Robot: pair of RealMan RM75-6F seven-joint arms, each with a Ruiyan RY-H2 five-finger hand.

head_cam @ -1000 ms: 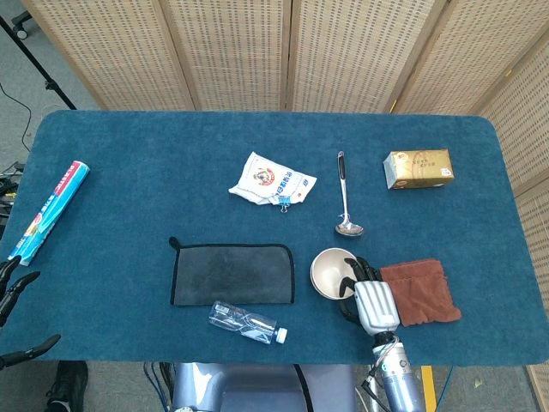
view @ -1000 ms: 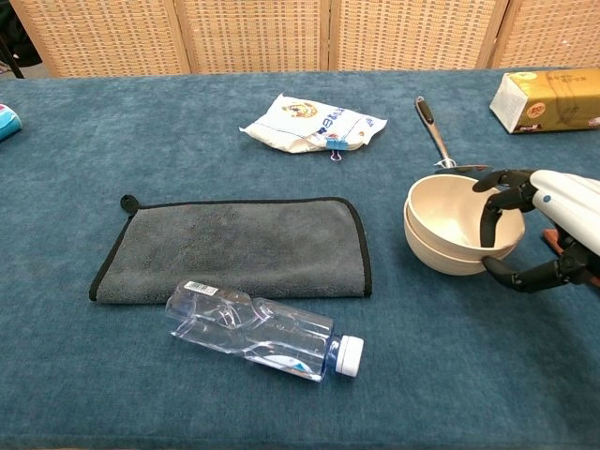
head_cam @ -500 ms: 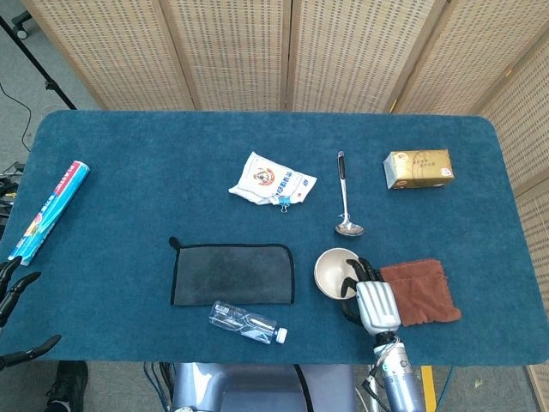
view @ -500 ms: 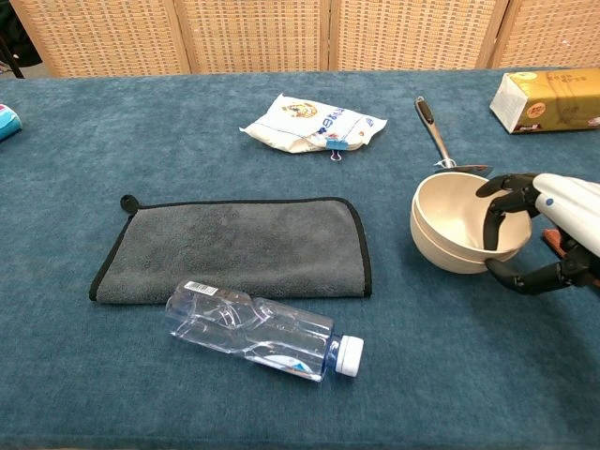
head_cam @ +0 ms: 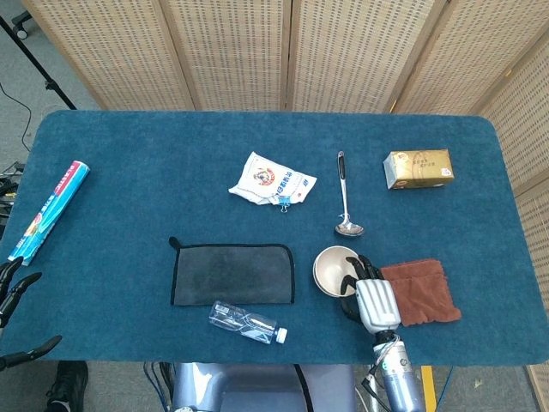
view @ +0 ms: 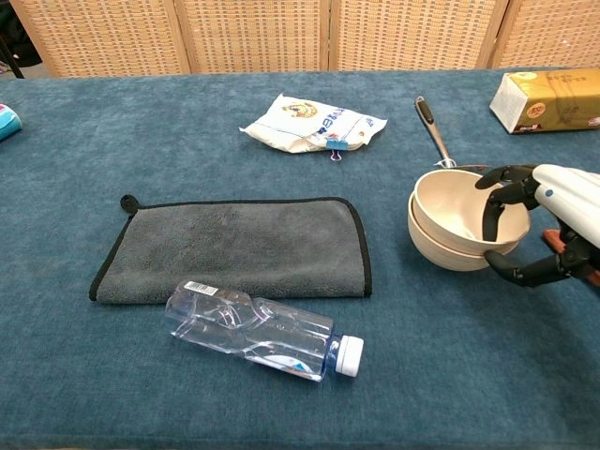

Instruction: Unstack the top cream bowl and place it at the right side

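Observation:
Two cream bowls sit stacked at the front right of the blue table. The top cream bowl lies in the lower bowl, tilted slightly up on its right side. My right hand grips the top bowl's right rim, with fingers curled inside it and the thumb below the rim outside. My left hand hangs off the table's front left corner, fingers apart and holding nothing.
A steel ladle lies just behind the bowls and a brown cloth just to their right. A grey cloth and a plastic bottle lie to the left. Further off are a white packet, a tissue box and a blue roll.
The right hand has tightened on the rim and nudged the stack slightly. The top bowl now sits a little higher on its right side. The left hand has not moved.

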